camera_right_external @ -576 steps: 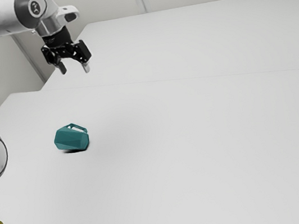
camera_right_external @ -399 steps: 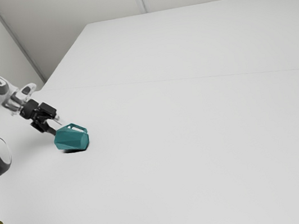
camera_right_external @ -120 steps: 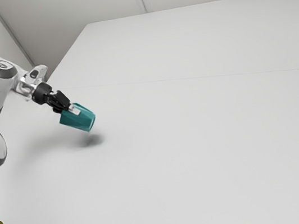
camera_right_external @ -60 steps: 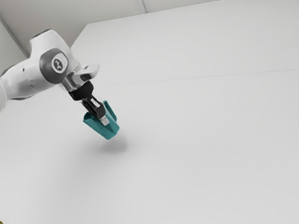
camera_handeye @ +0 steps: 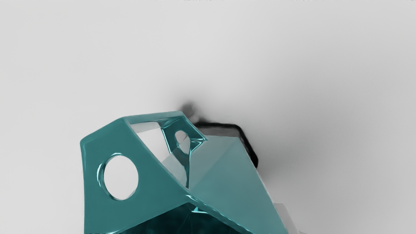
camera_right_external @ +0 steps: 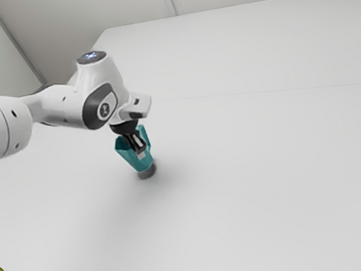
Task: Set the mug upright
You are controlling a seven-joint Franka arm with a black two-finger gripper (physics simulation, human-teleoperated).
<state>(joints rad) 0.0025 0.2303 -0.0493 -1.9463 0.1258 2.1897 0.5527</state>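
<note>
My jaws grip the teal mug by its wall over the left part of the table, mouth up but leaning toward the exterior view's left, its base close above a dark shadow. Whether base meets tabletop, I cannot tell. The righting looks nearly complete; what remains, I judge, is to take out the lean, seat the base flat and only then let go, lest it tip.
</note>
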